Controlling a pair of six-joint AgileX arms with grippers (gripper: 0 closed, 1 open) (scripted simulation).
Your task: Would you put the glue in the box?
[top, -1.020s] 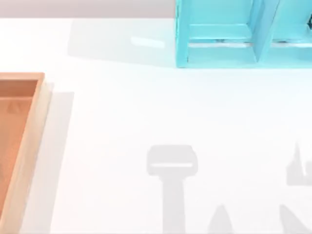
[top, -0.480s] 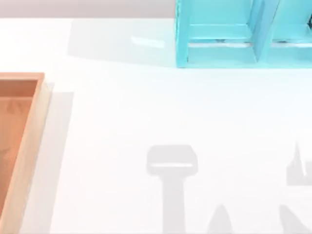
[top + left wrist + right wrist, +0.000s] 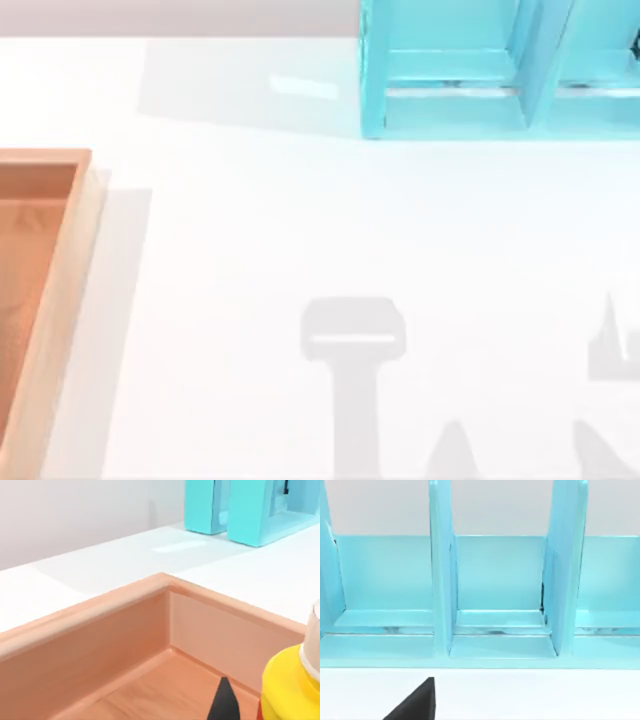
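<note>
Glue at lower right of left wrist view, beside a dark fingertip, above the box interior. Can't tell L pincer's grip. Box at top view's left edge; shelf upper right.

We found no readable text, number or sign anywhere: the visible part of the glue showed plain yellow, its label unseen.
</note>
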